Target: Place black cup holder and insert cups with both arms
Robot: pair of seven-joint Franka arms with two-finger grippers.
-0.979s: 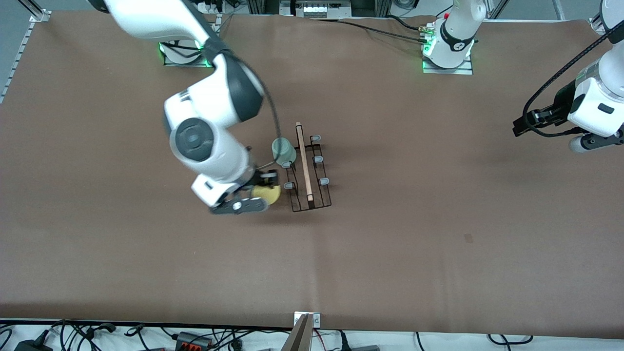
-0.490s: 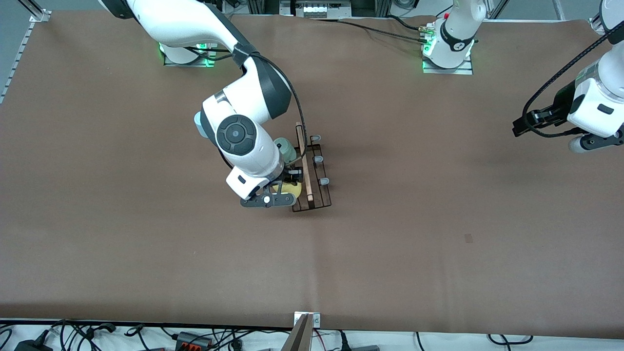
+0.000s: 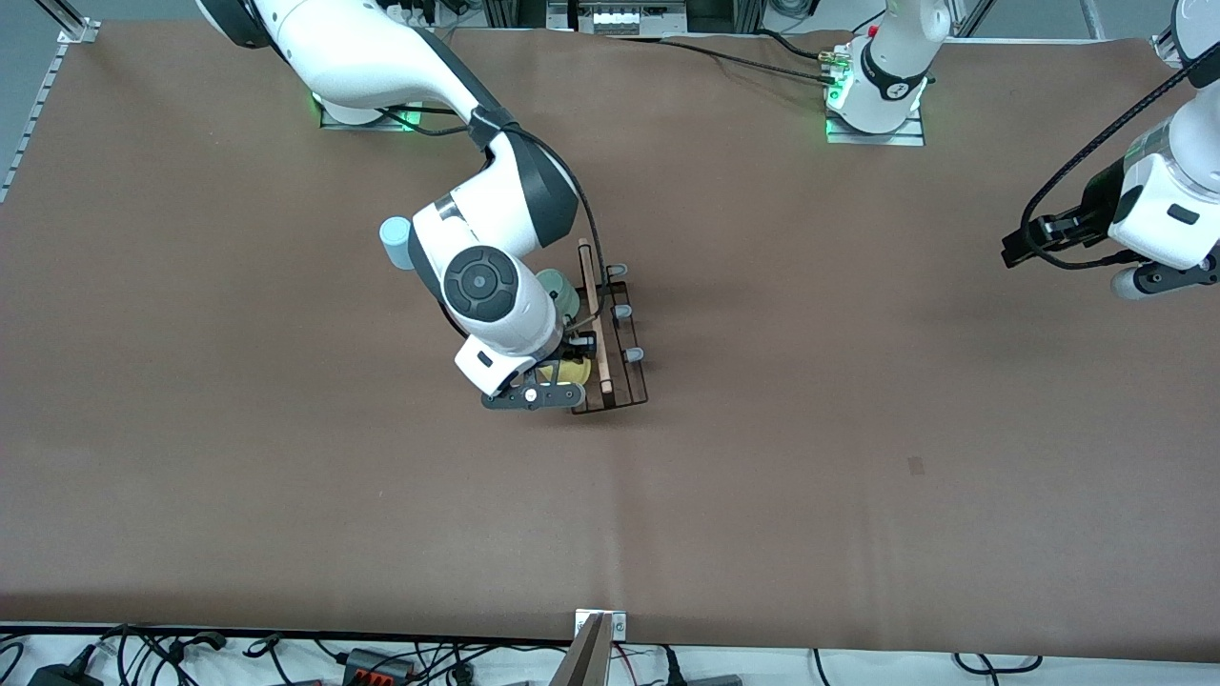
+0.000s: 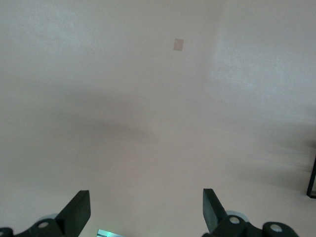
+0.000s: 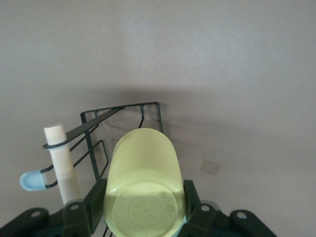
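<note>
Yellow plastic tumbler (image 5: 143,182), pinched in the right hand (image 3: 558,367) over the black wire cup holder (image 3: 624,376), could miss its peg if tilted; the spread left hand (image 4: 143,212) waits.

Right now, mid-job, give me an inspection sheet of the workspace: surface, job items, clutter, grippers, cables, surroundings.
Surface: brown table, one small darker mark.
Black cup holder: stands on the table mid-width, wooden handle on top.
Green cup: on the holder, partly hidden by the right arm.
Yellow cup: gripped upside down over the holder's end nearer the front camera.
Blue cup: on the table, toward the right arm's end.
Clutter: nothing seen.
Right gripper: shut on the yellow cup.
Left gripper: open, waiting over bare table at its own end.
Cables: loose leads off the table's front edge.
Surroundings: metal framing by the bases.
</note>
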